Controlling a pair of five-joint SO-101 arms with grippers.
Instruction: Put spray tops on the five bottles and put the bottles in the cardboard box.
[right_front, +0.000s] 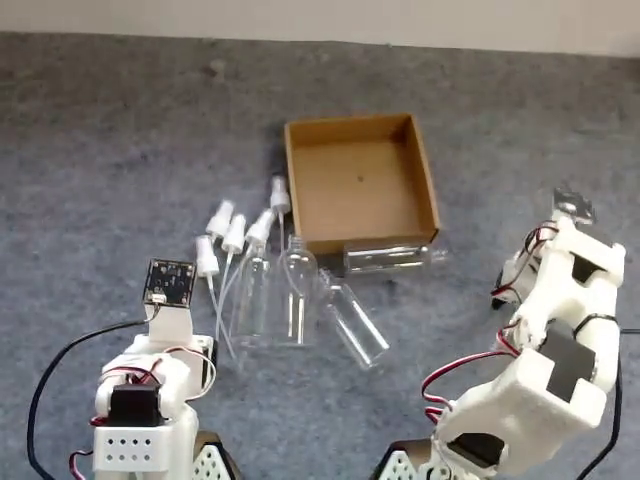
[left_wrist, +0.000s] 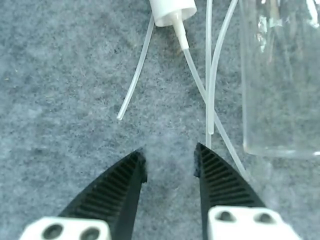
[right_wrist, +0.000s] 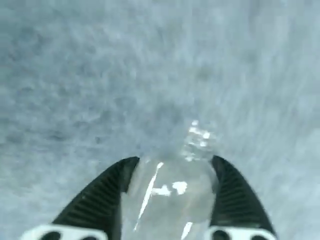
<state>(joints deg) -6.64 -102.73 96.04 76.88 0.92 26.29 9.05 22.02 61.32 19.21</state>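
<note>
Right end effector (right_wrist: 175, 160) clasps a clear bottle (right_wrist: 170, 200) in wrist view.

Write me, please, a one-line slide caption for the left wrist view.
Open left hand is down at grey carpet, facing a spray top, loose dip tubes and a clear bottle.

A grey, felt-like table covering (right_front: 110, 150) lies all around, its nap mottled and fuzzy beneath and ahead of the left gripper (left_wrist: 169, 152) and ahead of the right gripper (right_wrist: 175, 160). Far beyond both, a pale strip (right_front: 320, 15) borders it. The light is soft and even, with faint shadows.
</note>
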